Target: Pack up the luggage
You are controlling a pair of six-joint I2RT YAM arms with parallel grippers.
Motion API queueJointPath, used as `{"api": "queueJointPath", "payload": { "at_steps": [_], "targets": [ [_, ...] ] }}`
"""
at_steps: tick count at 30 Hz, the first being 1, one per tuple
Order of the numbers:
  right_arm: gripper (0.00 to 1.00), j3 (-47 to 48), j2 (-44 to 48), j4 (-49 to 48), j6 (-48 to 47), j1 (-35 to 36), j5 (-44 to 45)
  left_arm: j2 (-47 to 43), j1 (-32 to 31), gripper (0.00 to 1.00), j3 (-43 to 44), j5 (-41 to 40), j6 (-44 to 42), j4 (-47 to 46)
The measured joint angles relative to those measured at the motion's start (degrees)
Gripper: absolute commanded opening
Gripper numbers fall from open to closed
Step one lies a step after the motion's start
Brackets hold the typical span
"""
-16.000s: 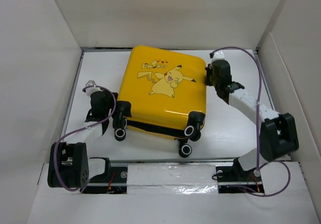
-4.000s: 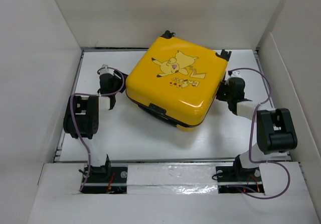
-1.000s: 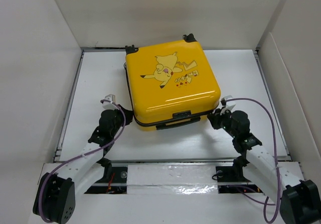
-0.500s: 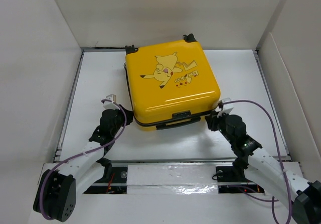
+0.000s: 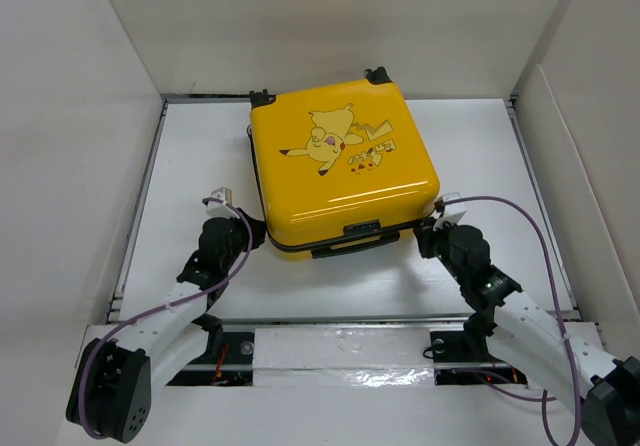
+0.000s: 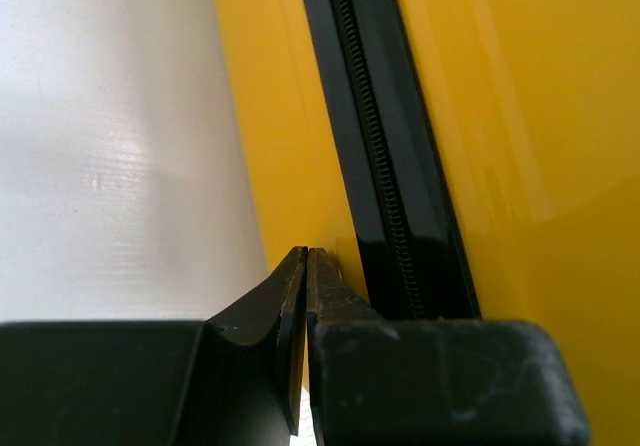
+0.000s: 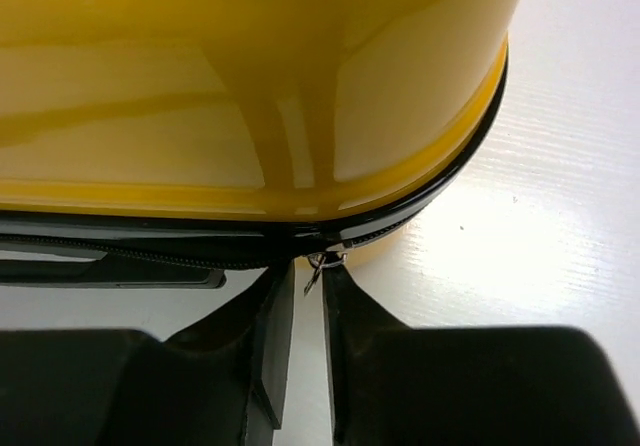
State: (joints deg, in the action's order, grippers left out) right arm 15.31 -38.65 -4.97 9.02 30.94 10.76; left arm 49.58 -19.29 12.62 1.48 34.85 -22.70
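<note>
White table [image 5: 190,156], wide margins around luggage [image 5: 340,171]; left hand [image 6: 306,256] pressed together at its side, right hand [image 7: 307,274] pinching zipper pull [image 7: 320,262].

luggage [image 5: 340,166]: yellow, cartoon print | zipper band [image 6: 385,166]: black | table [image 5: 200,146]: white

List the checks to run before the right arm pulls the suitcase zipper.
1. Suitcase lies flat on the table, printed side up: ok.
2. Zipper pull sits between the fingers of the right gripper: ok.
3. Pull actually clamped: cannot tell; a narrow gap shows between the fingers.
4. Left gripper shut, tips at the yellow shell beside the zipper: ok.
5. Direction the zipper opens: cannot tell.
</note>
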Motion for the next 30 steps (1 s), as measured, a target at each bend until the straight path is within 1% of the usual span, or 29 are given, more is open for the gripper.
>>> {"api": "queueJointPath", "payload": {
  "at_steps": [2, 3, 4, 8, 11, 14, 15, 17, 19, 21, 26, 30],
  "targets": [
    [0.09, 0.28, -0.63, 0.07, -0.33, -0.22, 0.00, -0.42, 0.00, 0.00, -0.07, 0.28, -0.15, -0.02],
    [0.03, 0.42, -0.94, 0.04, -0.31, -0.24, -0.02, -0.79, 0.00, 0.00, -0.13, 0.52, -0.26, -0.13],
    [0.01, 0.52, -1.18, 0.00, -0.31, -0.24, 0.02, -1.14, 0.00, 0.00, -0.20, 0.68, -0.33, -0.24],
    [0.00, 0.59, -1.68, -0.55, -0.17, 0.26, 0.72, -2.05, 0.00, 0.00, -0.98, 1.27, -0.68, -1.27],
    [0.00, 1.05, -3.74, -0.98, -0.24, 2.86, 3.34, -0.94, 0.04, 0.00, -1.05, 1.31, -0.98, -2.51],
    [0.00, 5.14, -8.31, 1.25, -0.42, 9.55, 3.50, 0.90, 0.31, 0.00, -1.05, 1.36, -1.01, -4.17],
    [0.00, 7.50, -10.54, 3.39, -1.86, 12.79, 5.77, 1.33, 0.35, 0.00, -1.05, 1.09, -1.07, -4.52],
    [0.00, 12.07, -14.34, 8.50, -2.95, 17.03, 8.31, 1.75, 1.09, 0.00, -1.05, -0.59, -1.29, -4.96],
    [0.00, 16.46, -18.12, 10.84, -2.80, 23.50, 6.19, 1.81, 1.36, 0.00, -1.05, -1.11, -1.31, -5.60],
    [0.00, 20.06, -23.15, 12.09, -2.84, 28.98, 6.73, 2.08, 1.38, 0.00, -1.42, -1.38, -1.36, -6.21],
    [0.00, 27.69, -34.86, 9.60, -2.56, 37.86, 8.02, 2.78, 1.40, 0.00, -2.89, -0.42, -0.35, -9.46],
    [0.00, 34.82, -45.33, 4.31, -2.08, 42.29, 8.63, 3.08, 1.40, 0.00, -3.45, 0.85, 0.52, -10.80]
  ]
}}
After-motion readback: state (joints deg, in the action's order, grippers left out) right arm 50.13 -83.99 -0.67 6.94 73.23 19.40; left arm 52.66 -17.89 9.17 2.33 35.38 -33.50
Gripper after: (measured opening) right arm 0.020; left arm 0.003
